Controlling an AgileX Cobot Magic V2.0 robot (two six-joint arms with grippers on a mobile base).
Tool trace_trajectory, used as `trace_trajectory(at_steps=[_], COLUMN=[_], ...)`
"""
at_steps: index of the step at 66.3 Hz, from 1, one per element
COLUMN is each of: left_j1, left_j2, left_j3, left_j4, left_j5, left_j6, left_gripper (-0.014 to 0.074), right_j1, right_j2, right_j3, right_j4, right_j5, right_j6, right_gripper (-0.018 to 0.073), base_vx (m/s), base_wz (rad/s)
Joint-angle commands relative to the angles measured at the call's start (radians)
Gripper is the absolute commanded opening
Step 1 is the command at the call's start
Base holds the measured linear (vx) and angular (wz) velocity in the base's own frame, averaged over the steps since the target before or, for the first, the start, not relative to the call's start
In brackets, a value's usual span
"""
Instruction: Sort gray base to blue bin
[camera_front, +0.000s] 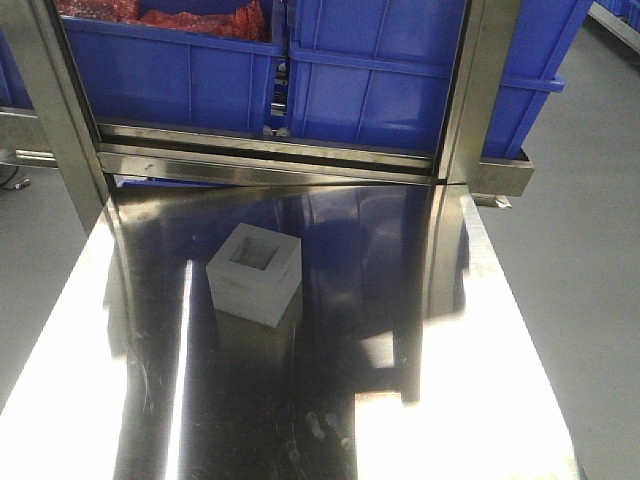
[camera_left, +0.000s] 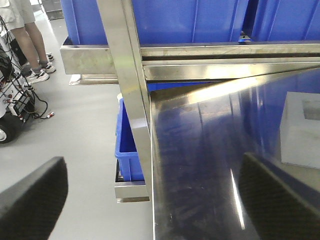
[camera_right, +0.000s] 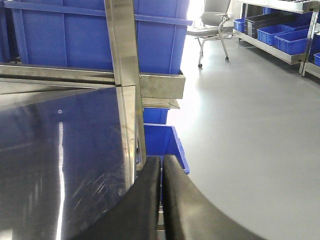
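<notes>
The gray base (camera_front: 255, 275) stands on the steel table (camera_front: 420, 330), square recess facing up, near the table's middle. Its left part shows at the right edge of the left wrist view (camera_left: 300, 131). Large blue bins stand on the rack behind the table: one at back right (camera_front: 400, 95), one at back left (camera_front: 180, 75) holding red material. My left gripper (camera_left: 152, 200) is open and empty, over the table's left edge, well left of the base. My right gripper (camera_right: 162, 167) is shut and empty at the table's right edge. Neither gripper shows in the front view.
Steel rack posts (camera_front: 475, 90) and a crossbar (camera_front: 270, 150) stand between the table and the back bins. Smaller blue bins sit low beside the table on the left (camera_left: 131, 150) and right (camera_right: 165, 140). A person's legs (camera_left: 30, 45) and a cart stand far left; a chair (camera_right: 212, 25) far right.
</notes>
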Motion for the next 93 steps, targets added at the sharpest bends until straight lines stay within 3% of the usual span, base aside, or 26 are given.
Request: trace_trajectory(at_steps=[1,22,44,66,75,93], left_j1=[-0.005,-0.006,-0.008,-0.175,-0.236,-0.355], left_j2=[0.005,0.044,0.377,0.702,0.831,1.059], left_j3=[-0.037,-0.078,-0.392,-0.627,-0.718,-0.885], left_j4=[-0.012,-0.03,-0.066,-0.09,-0.09,-0.089], left_j5=[-0.078,-0.077,-0.009,0.037,0.123,0.191], left_j6=[-0.002,0.035,0.106,0.134,0.07,0.046], left_gripper=[0.0707,0.0592,0.0569,0.0569,0.0569,0.0569], right_j1=[0.0,0.0,0.0,0.0,0.0,0.0], right_j2=[-0.002,-0.002,-0.002,-0.002,-0.002,-0.002], right_j3=[0.0,0.0,0.0,0.0,0.0,0.0], right_j4=[-0.007,-0.007,-0.007,-0.007,-0.007,-0.007], right_j5=[-0.074,-0.074,-0.074,-0.074,-0.074,-0.074], right_j6=[-0.008,-0.008,-0.008,-0.008,-0.008,-0.008], right_gripper=[-0.0005,-0.0005,-0.0005,-0.0005,-0.0005,-0.0005], base_vx=[0.0,0.0,0.0,0.0,0.0,0.0], base_wz=[0.0,0.0,0.0,0.0,0.0,0.0])
